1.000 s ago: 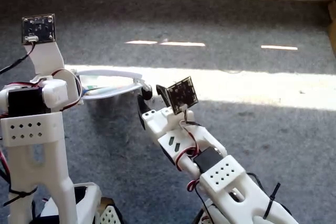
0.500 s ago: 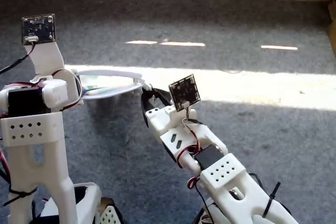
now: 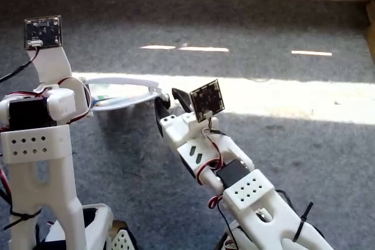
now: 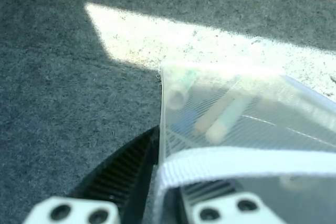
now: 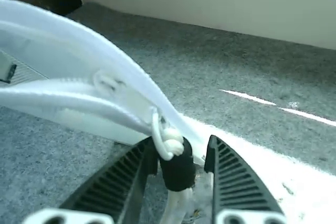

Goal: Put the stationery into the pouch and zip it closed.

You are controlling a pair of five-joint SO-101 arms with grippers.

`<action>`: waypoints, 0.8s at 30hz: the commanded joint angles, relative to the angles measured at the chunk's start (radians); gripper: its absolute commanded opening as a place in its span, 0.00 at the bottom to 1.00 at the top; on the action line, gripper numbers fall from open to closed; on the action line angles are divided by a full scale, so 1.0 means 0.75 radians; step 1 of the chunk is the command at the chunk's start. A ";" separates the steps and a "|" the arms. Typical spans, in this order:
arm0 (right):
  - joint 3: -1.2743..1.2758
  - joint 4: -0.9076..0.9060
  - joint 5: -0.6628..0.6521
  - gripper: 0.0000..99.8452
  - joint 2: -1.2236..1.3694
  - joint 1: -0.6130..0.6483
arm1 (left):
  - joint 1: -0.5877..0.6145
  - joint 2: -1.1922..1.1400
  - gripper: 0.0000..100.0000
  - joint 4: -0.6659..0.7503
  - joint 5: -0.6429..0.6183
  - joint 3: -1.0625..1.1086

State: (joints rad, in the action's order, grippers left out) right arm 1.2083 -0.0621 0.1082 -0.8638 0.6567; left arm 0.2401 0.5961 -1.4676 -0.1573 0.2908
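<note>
While the left end effector [image 4: 164, 192] is clamping one end of the pouch [image 4: 247, 129], the pouch wall is passing straight between its jaws, so it is holding the pouch, fingers narrow. The white zipper tape [image 4: 236, 161] is running across just in front of that end effector.

Stationery [image 4: 220, 116] is lying inside the pouch and showing through the clear ribbed wall. Two pale stick-shaped pieces are lying side by side and touching. A stubby capped piece [image 4: 177, 94] is sitting near the pouch's far corner.

Right end effector [image 5: 181, 174] is sitting at the opposite end of the pouch, fingers part-open with a narrow gap. The black zipper pull [image 5: 177, 166] is sitting between the jaws, with a white cord [image 5: 160, 140] looping off it. One finger [image 5: 134, 174] is touching the pull and the other is standing just off it, so this is not reading as a firm pinch.

Zip is standing open. In the right wrist view the two tapes are diverging away from the pull. In the high view the mouth is forming a lens-shaped gap between the two arms.

Pouch is stretching between the two end effectors over the grey worktop [image 3: 293, 162], at the near edge of a sunlit band [image 3: 275, 98]. Cannot tell whether its underside is touching the worktop. In the high view the left arm's body is covering the end it is gripping.
</note>
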 commanded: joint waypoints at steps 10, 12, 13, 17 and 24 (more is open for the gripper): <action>-0.073 0.030 -0.149 0.04 0.005 0.015 | -0.021 0.001 0.01 0.027 0.012 0.009; -0.073 0.030 -0.223 0.00 -0.001 0.036 | -0.021 0.001 0.01 0.027 0.012 0.011; -0.073 0.030 -0.243 0.00 -0.009 0.040 | -0.021 0.001 0.01 0.027 0.012 0.017; -0.066 0.015 -0.293 0.01 -0.054 0.062 | -0.021 0.001 0.01 0.076 0.012 0.046; -0.001 -0.298 -0.372 0.01 -0.447 0.083 | -0.030 0.001 0.01 0.104 0.088 0.046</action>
State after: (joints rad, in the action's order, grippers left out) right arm 1.2190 -0.1987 -0.1465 -1.0510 0.6951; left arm 0.2401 0.5992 -1.4154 -0.1266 0.3322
